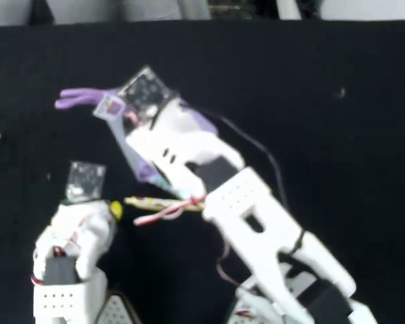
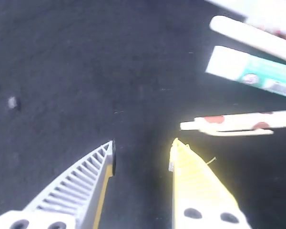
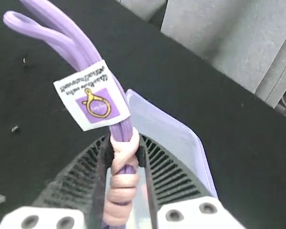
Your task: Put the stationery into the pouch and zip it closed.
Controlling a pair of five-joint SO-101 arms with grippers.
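Right fingers [image 3: 124, 149] clamp the pouch's [image 3: 181, 138] purple strap [image 3: 66, 43], the pouch under that arm mid-counter; my left fingers [image 2: 143, 148] hang apart over the counter [image 2: 76, 71], just beside a spotted pen [image 2: 238, 123].

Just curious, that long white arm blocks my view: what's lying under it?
Under the right arm lies the purple pouch, mostly covered, so its opening cannot be seen. A red-and-white pen pokes out beneath the arm; its far end is hidden.
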